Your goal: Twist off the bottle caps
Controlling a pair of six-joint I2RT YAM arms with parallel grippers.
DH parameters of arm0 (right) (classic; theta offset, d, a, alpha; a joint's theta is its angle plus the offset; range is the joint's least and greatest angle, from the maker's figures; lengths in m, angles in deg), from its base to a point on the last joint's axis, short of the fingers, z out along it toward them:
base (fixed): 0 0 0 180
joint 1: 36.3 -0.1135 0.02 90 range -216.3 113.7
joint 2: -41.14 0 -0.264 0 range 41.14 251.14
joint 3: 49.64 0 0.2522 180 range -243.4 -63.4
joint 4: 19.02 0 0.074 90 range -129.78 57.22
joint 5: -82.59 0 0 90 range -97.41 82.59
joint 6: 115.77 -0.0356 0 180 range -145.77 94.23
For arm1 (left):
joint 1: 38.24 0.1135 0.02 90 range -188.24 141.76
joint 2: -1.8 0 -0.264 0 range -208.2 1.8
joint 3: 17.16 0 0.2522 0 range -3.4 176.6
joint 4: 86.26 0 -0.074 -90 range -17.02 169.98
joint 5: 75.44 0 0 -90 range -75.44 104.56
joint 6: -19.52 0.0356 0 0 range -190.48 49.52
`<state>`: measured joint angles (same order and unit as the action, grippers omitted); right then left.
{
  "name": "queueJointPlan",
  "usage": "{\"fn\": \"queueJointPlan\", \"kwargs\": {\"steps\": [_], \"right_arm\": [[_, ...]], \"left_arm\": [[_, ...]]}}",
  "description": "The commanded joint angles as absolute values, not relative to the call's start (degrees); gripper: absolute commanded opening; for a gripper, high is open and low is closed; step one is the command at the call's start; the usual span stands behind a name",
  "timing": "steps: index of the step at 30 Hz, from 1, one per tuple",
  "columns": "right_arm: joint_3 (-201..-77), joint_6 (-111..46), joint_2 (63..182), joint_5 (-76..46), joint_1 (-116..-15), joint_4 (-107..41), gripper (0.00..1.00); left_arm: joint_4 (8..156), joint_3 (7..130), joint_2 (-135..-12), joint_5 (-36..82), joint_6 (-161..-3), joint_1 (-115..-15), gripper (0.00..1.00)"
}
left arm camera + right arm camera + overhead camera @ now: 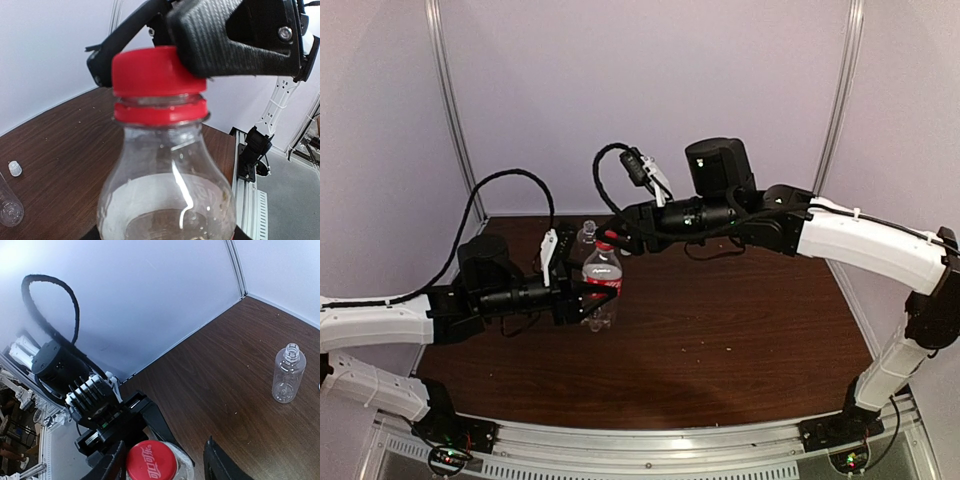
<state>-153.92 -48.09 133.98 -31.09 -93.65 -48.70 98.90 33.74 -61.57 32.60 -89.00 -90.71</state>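
Observation:
The red-label bottle (602,280) is held upright above the table, and my left gripper (588,300) is shut on its lower body. In the left wrist view the bottle (167,190) fills the frame and hides the jaws. The red cap (152,70) sits on its neck. My right gripper (165,467) is open around the red cap (151,461): one finger (111,465) touches the cap and the other finger (220,465) stands apart. The plain bottle (288,372) stands capless behind. The white cap (15,168) lies on the table beside it.
The plain bottle (585,236) stands just behind the held one, close to the right gripper. White walls close off the back and both sides. The brown table (740,320) spreads to the right and front, with a metal rail along its near edge.

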Motion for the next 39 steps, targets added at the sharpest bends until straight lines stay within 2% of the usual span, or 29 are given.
{"fn": "queueJointPlan", "kwargs": {"steps": [1,6,18,24,30,35,39], "right_arm": [[-155.7,-48.3,135.1,-32.6,-94.0,-47.4,0.51],[-155.7,-48.4,135.6,-33.3,-94.0,-47.2,0.48],[-155.4,-47.7,135.7,-34.3,-94.0,-46.7,0.22],[-155.1,-46.2,135.5,-34.3,-94.0,-46.8,0.14],[-154.0,-40.3,134.8,-37.7,-93.5,-46.2,0.12],[-153.9,-31.4,135.1,-50.4,-92.5,-47.1,0.12],[-153.8,-22.1,135.4,-62.9,-92.0,-49.4,0.15]], "left_arm": [[100.2,35.5,-61.5,31.8,-88.3,-90.8,0.3],[99.8,35.5,-61.4,31.6,-88.1,-90.8,0.3],[99.6,35.3,-61.2,31.1,-87.7,-90.8,0.3],[99.5,34.9,-60.9,31.0,-87.7,-90.8,0.3],[101.0,33.8,-59.2,34.6,-87.2,-90.8,0.3],[103.6,32.7,-57.9,44.1,-86.6,-90.8,0.3],[108.3,31.3,-57.3,56.0,-87.8,-90.8,0.3]]}}
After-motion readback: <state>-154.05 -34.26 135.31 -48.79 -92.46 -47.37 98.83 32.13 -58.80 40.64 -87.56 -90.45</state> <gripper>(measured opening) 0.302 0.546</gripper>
